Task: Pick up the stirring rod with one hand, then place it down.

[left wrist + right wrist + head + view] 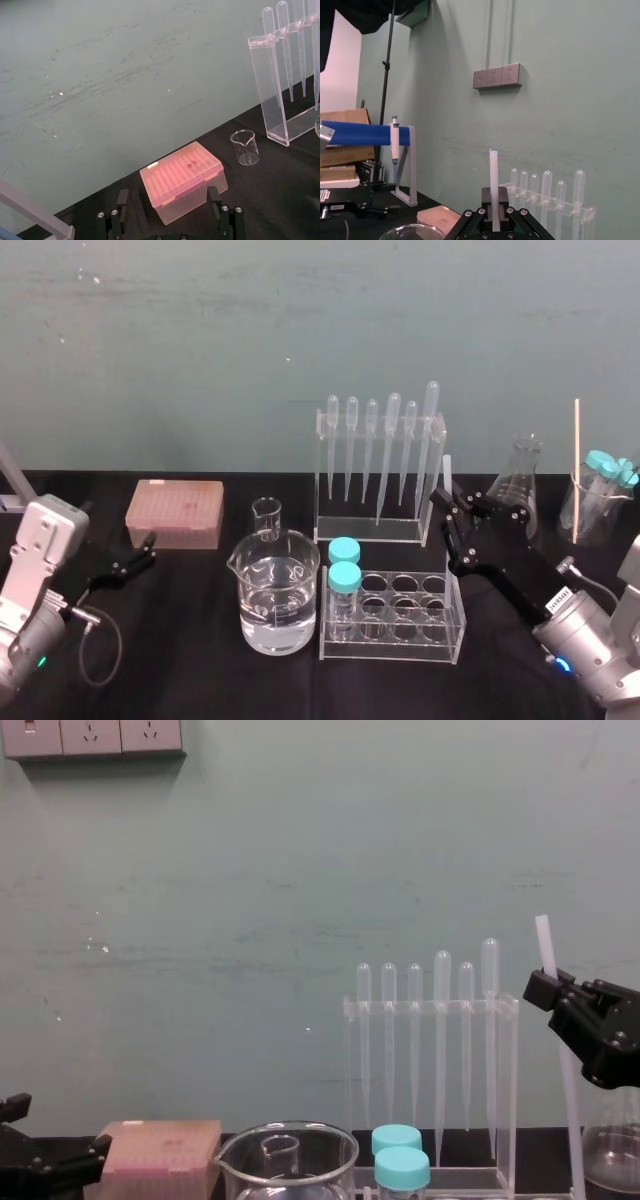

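Note:
The stirring rod is a thin translucent-white stick held nearly upright in the air, just right of the pipette rack. My right gripper is shut on it a little below its top end. In the head view the rod sticks up out of the right gripper, above the tube rack's right end. The right wrist view shows the rod rising straight from between the closed fingers. My left gripper rests parked low at the left, open, with the pink box beyond it in the left wrist view.
A pipette rack stands at the back centre. In front are a large beaker of water, a small beaker and a clear tube rack with two teal-capped tubes. A pink box sits left, a flask and a beaker of tubes right.

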Controlling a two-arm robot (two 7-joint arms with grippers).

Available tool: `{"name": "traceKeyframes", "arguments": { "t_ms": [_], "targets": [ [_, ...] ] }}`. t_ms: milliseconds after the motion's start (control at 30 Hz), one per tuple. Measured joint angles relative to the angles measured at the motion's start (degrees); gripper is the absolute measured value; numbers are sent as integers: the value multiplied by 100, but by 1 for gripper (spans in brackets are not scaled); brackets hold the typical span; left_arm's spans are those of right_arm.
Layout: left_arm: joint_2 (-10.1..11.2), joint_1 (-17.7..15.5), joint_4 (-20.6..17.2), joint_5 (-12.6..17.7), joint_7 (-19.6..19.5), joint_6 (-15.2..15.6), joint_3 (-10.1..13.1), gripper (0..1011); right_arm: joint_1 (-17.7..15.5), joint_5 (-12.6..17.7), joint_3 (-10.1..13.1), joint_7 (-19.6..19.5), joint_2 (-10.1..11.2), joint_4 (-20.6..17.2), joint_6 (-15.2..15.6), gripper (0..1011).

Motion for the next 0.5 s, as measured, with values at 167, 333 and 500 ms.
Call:
{"name": "traceKeyframes", "arguments": {
  "t_ms": [167, 333, 500],
  "targets": [
    [0, 0, 0, 0, 0, 0, 0, 1000, 92, 54, -41, 102, -28, 160, -2, 71],
    [0, 0, 0, 0, 0, 0, 0, 1000, 171, 166, -90, 210, -51, 308, 37, 71],
    [0, 0, 0, 0, 0, 0, 0, 1000, 244, 253, -146, 283, -56, 475, 150, 71]
  ]
}}
